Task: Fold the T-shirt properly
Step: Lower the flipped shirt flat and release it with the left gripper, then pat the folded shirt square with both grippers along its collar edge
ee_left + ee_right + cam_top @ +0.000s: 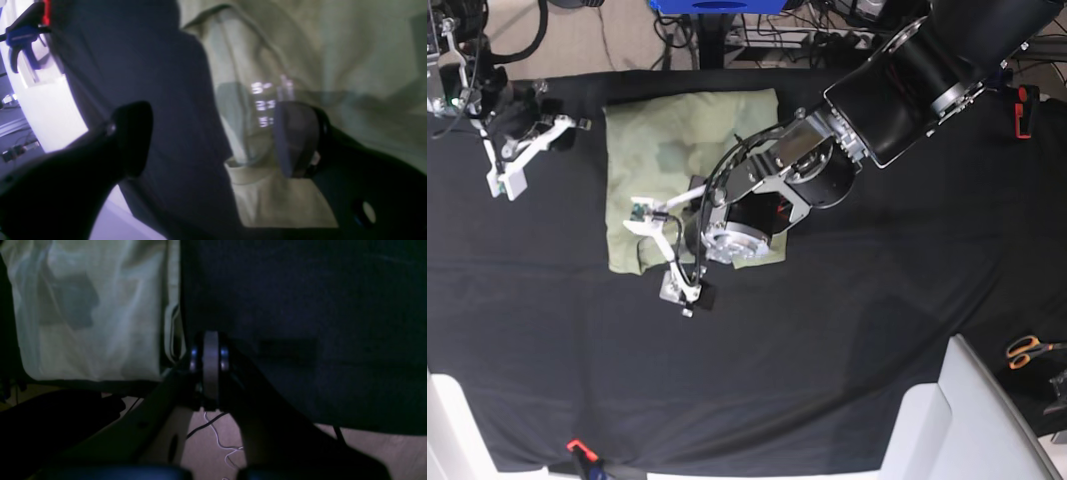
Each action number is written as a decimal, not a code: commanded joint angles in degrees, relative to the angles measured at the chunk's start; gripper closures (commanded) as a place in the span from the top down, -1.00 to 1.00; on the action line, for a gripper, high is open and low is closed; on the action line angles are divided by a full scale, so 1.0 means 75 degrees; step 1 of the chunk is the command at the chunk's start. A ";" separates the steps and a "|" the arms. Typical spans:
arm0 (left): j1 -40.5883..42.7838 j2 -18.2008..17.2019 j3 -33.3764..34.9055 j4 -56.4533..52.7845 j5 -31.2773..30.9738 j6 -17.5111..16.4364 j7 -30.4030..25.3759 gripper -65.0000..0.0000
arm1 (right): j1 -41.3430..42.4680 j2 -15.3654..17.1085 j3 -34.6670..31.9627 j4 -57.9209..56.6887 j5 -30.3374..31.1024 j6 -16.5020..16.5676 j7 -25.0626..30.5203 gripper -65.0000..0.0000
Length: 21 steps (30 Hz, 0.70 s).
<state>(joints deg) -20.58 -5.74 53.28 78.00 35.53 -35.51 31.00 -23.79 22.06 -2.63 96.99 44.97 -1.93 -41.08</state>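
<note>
Two tools work over the black table (847, 330). Left tool (659, 255) gapes empty over the folded T-shirt (657, 150); right tool (507, 170) is closed, empty.

T-shirt (689, 150): soft woven cotton-like cloth, matt, pale sage green, faintly creased; in the left wrist view white label print shows on its surface. Bench (847, 330): covered in black cloth, matt, fine-textured, no sheen. Left gripper (672, 258): white hard plastic finger frames, smooth; in the wrist view the pads look dark, rubbery and matt. Left arm housing (927, 70): black, smooth, slight gloss, with bright metal rings. Right gripper (505, 168): white smooth plastic. Scissors (1027, 350): orange glossy plastic handles.
</note>
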 commanded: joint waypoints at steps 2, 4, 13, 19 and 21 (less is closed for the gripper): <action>-0.0075 0.0091 -0.0428 0.0625 -0.0031 0.0087 0.0186 0.66 | 0.0013 0.0112 0.0029 0.0073 0.0070 0.0041 0.0080 -1.00; 0.0288 0.0126 -0.1061 0.1375 -0.0043 0.0087 0.0654 0.54 | 0.0025 0.0112 0.0017 0.0108 0.0070 0.0041 0.0080 -1.00; 0.3441 0.0091 -0.2749 0.3590 -0.0043 0.0122 0.0795 -1.00 | -0.0034 0.0135 -0.0241 0.1034 0.0046 0.0135 0.0080 -1.00; 0.4871 0.0009 -0.3276 0.3578 -0.0054 0.0133 -0.0154 -1.00 | 0.0388 0.0299 -0.1894 0.1257 -0.0985 0.0697 0.0126 -1.00; 0.5035 -0.0038 -0.3429 0.3578 -0.0054 0.0133 -0.0201 -1.00 | 0.0611 0.0217 -0.2398 0.1151 -0.1161 0.0697 0.0115 -1.00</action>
<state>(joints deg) 17.85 -6.31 27.68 103.72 35.29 -35.11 30.46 -19.31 23.31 -20.97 104.88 35.81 3.03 -40.88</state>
